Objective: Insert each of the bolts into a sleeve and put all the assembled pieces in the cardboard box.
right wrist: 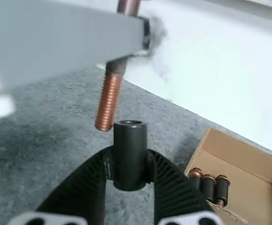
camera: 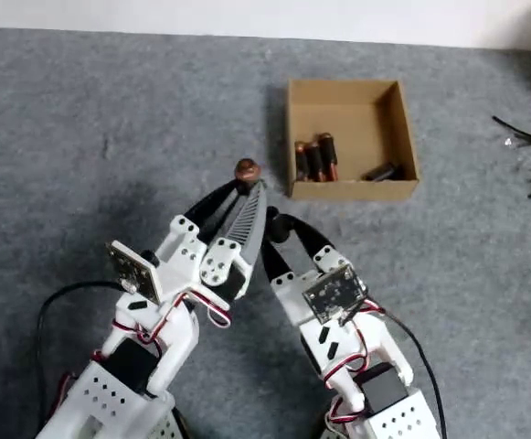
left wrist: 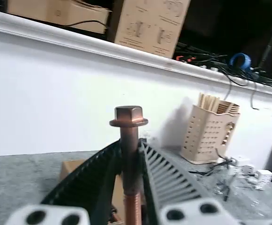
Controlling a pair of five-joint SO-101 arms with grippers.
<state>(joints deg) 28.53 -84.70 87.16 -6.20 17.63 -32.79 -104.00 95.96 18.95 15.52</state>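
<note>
Close to the arm bases, over the grey surface (camera: 82, 165), the two arms lean in toward each other. The right end effector (right wrist: 128, 165) is closed around a dark sleeve (right wrist: 129, 150), which stands upright between its ribbed black fingers (right wrist: 86, 187) with its open end up. Just beside it, the left end effector (left wrist: 128, 152) grips a copper bolt (left wrist: 128, 126) by the shank, head up. The bolt's flanged hex head stands clear above the fingertips. In the right wrist view the bolt's threaded tip hangs level with the sleeve's rim and just to one side of the opening, not inside it. From above, the bolt head (camera: 246, 169) sits at the point where the left fingers meet.

Farther out stands the cardboard box (camera: 347, 87), open at the top. Three assembled pieces (camera: 315, 157) lie side by side against its near wall, and another dark piece (camera: 381, 172) lies near a corner. Beyond the box, a pale perforated holder (left wrist: 208, 136) with wooden sticks stands near loose black cables (camera: 530, 146).
</note>
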